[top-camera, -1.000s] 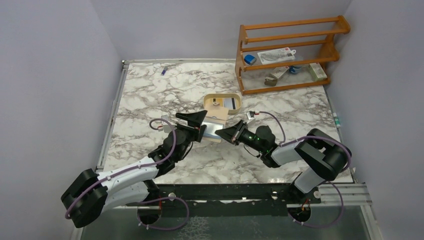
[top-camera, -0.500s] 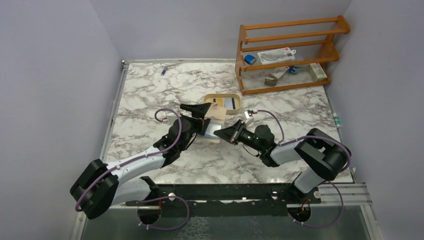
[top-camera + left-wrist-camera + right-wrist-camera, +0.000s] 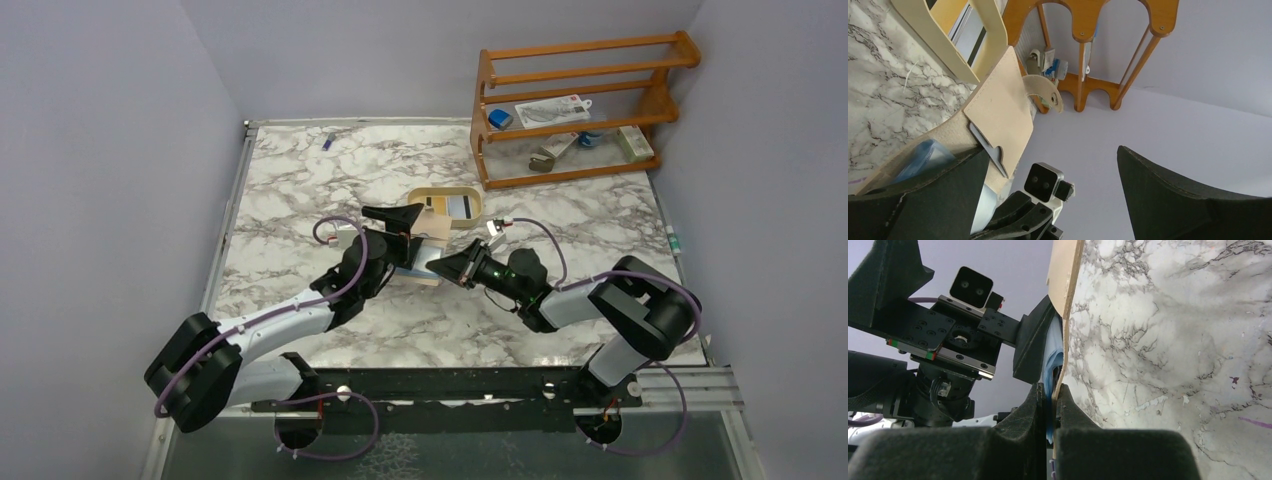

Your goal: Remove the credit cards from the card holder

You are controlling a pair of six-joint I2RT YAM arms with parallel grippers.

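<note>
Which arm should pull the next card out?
Left, likely: the left fingers are open beside the exposed credit cards, while the right fingers are shut on the card holder, steadying it.

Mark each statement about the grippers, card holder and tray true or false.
1. The right gripper is shut on the holder. True.
2. The left gripper is shut. False: its jaws stand wide open.
3. A pale blue card sits in the holder. True.
4. The tray sits on the rack. False: it lies on the table, beside the rack.
</note>
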